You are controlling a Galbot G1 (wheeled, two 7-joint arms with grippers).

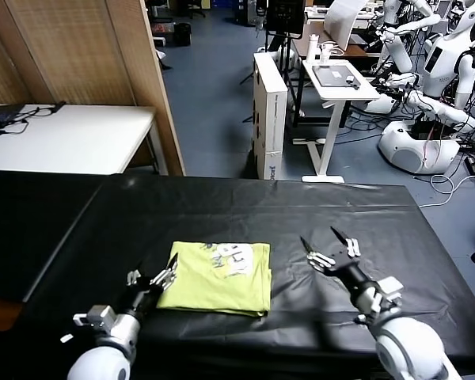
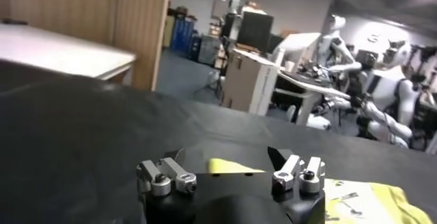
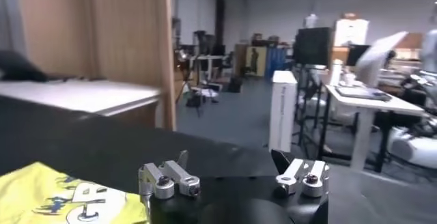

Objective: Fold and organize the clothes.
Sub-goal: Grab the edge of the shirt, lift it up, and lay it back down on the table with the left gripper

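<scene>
While both arms hover low over the worktop, this is how things lie:

T-shirt: the T-shirt (image 1: 219, 278) lies folded into a rough rectangle on the black worktop (image 1: 245, 210), near the front edge and between the two arms; a pale print shows on its upper face near the far edge, too small to read.
Left gripper: the left gripper (image 1: 160, 273) sits just beside the shirt's left edge, jaws wide apart and holding nothing; whether a tip touches the cloth cannot be told.
Right gripper: the right gripper (image 1: 324, 241) hangs to the right of the shirt, apart from it, jaws wide and holding nothing.
Left wrist view: a yellow strip of the shirt (image 2: 369, 201) shows beyond the left gripper (image 2: 224, 156), and a larger, printed part to its right; the rest is cut off by the picture's edge and the gripper body.
Right wrist view: one printed corner of the shirt (image 3: 58, 194) is in sight beside the right gripper (image 3: 231, 157), the rest cut off.
Collar and sleeves: hidden by the folding.
Background: a white desk (image 1: 67, 136) and other robots (image 1: 427, 75) stand beyond.
</scene>
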